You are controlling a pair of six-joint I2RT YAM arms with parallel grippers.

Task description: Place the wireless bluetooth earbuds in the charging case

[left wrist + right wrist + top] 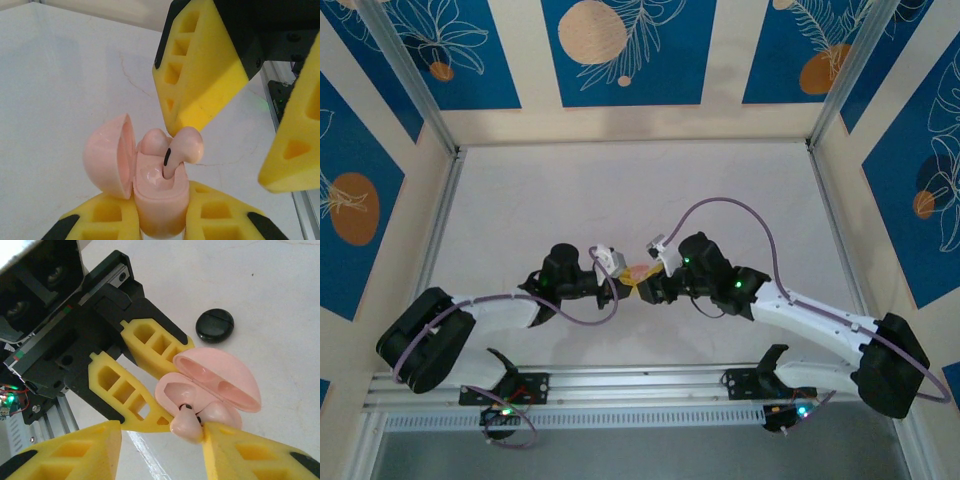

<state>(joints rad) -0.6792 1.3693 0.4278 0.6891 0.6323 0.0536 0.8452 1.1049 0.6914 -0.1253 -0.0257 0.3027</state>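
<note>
Pink case [160, 202] gripped by left fingers [107, 219]; right fingers [200, 65] released; earbud [187, 147] proud of rim.

Top external: fixed, high, behind arm bases; looks down and forward over whole white tabletop [620, 190]; distant.
Left wrist: very near; looks out past left gripper [161, 200], low over table, toward right gripper [225, 155].
Right wrist: very near; faces opposite way, onto left gripper.
Shared by wrist views: open pale pink round plastic charging case [150, 185], pale pink bean-shaped earbud [187, 145]. Overhead shows same spot, tiny, mid-frame.

Left gripper [160, 212] clamped, right [162, 440] perhaps parted
</note>
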